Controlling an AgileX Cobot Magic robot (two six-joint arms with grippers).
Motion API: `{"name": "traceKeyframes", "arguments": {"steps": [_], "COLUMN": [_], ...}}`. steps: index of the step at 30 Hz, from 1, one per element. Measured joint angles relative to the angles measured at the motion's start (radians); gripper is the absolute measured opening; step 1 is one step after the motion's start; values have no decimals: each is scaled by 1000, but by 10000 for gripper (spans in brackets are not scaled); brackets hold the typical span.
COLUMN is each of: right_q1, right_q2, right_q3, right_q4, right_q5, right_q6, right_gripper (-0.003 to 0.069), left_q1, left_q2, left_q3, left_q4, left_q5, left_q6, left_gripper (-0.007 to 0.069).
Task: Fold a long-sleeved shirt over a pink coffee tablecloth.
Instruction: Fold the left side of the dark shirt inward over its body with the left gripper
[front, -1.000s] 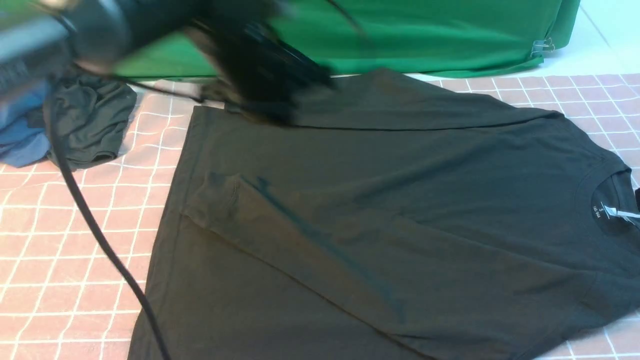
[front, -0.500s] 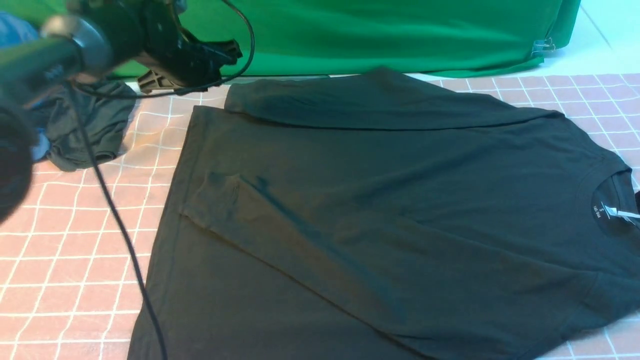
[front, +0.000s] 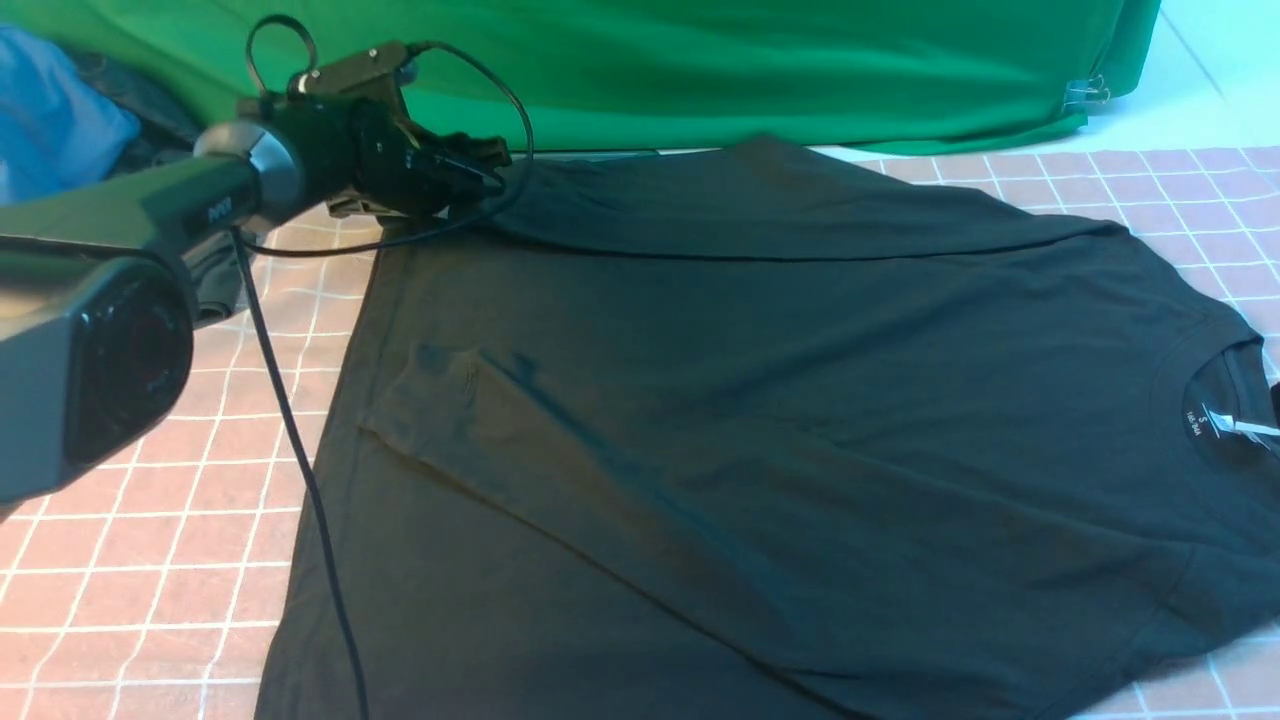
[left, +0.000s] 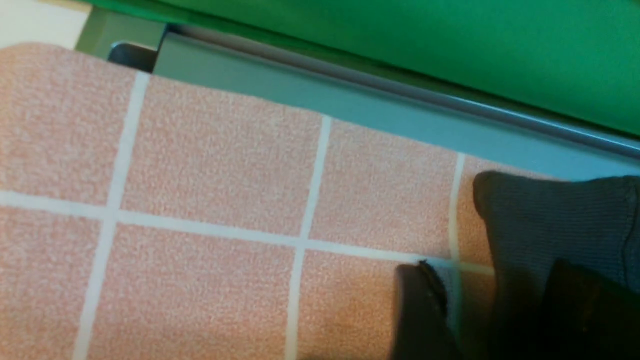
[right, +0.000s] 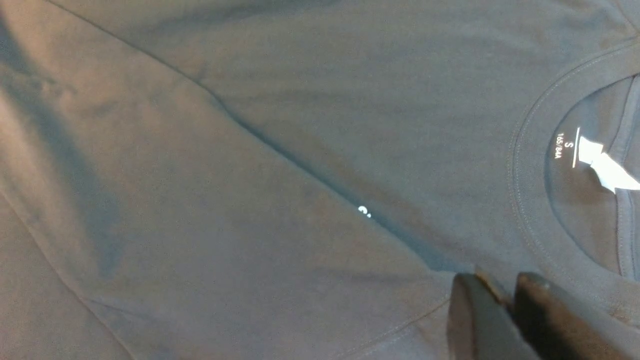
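Pink checked tablecloth covers your counter; the big black long-sleeved shirt lies flat on it. Your left gripper has wide jaws at the far cuff; pull away low and you could drag it crooked. Your right gripper shows narrow jaws by the collar, maybe pinching, you cannot tell. Plain green cloth hangs behind.

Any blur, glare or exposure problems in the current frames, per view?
Front view: sharp, but the black shirt is dark, folds still readable. Left wrist view: tablecloth grid clear, left claw dark and blurred. Right wrist view: soft overall, white neck label blown out.
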Motion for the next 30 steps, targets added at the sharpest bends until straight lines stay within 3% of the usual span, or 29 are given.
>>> {"name": "traceKeyframes", "arguments": {"steps": [3,6,11,20,30], "right_q1": [0,0,0,0,0], "right_q2": [0,0,0,0,0], "right_q3": [0,0,0,0,0], "right_q4": [0,0,0,0,0], "right_q5": [0,1,7,7,21], "right_q6": [0,0,3,4,5], "right_gripper": [141,143,143,144,144], "left_q1": [0,1,1,1,1], "left_q2": [0,-1,-46,-203,-302], "left_q3": [-2,-2,-2,-3,-4], "left_q4": [-52,-154,-223,-249,-279], "left_q5": [-1,23,96,280,595], "left_q6": [67,209,302,317,317], "left_gripper": [134,31,13,13,13]}}
